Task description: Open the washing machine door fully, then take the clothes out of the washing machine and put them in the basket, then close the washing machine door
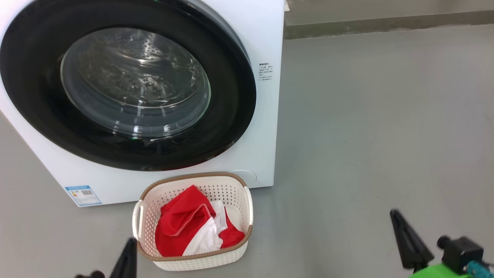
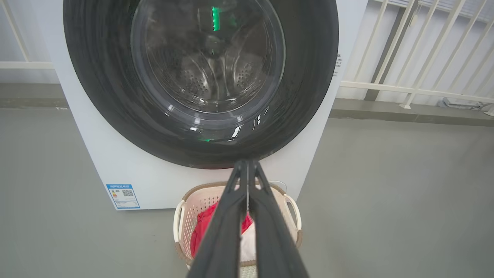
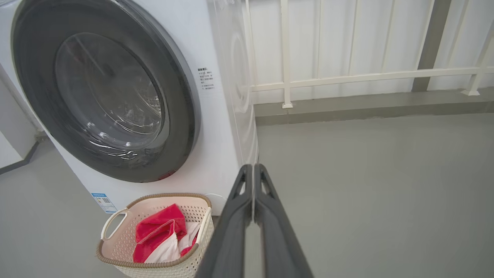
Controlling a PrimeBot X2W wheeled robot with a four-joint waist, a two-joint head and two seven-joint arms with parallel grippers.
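The washing machine door [image 1: 135, 83], a glossy black ring around a bulging clear glass bowl, lies flush against the white boxy washing machine [image 1: 266, 127]. The closing step looks done, so doing it well now means checking that the rim sits even all round and pressing it only if a gap shows. The soft red-and-white clothes [image 1: 185, 227] lie crumpled in the cream perforated basket [image 1: 200, 263] with its brown woven-look rim, just in front of the machine, while the left gripper [image 2: 247, 166] and right gripper [image 3: 253, 170] are pinched closed on nothing, apart from the door.
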